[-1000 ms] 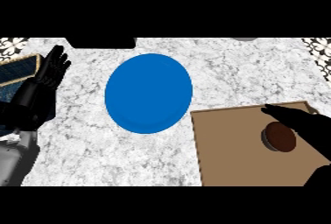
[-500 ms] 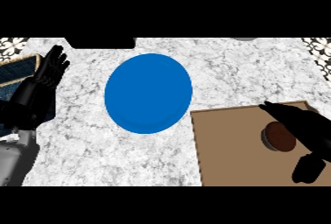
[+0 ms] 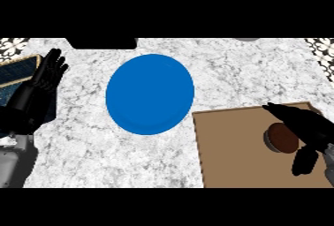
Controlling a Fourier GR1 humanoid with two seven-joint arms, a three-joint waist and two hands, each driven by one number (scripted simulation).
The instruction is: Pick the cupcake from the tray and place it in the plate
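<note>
A white and grey marbled counter top [image 3: 85, 145] fills most of the frame. In its middle, a little above centre, lies a plain blue round plate [image 3: 150, 93], looking taller than wide, with nothing on it. At the lower right a flat brown square tray [image 3: 235, 150] rests on the counter, its upper left corner just beside the plate's lower right rim without touching it; its right side runs out of the frame.

At the left edge the robot's left hand [image 3: 47, 73], black with a grey forearm below it, rests open with straight fingers pointing up, well apart from the plate.

At the right edge the black right hand [image 3: 306, 128] lies over the tray, fingers stretched toward the upper left and the thumb hanging down. It is spread wide and holds nothing.

The small round cupcake [image 3: 280, 137], dark brown on top with a paler rim, sits on the right part of the tray, in the gap between the fingers and the thumb, partly covered by the hand on its right side.
</note>
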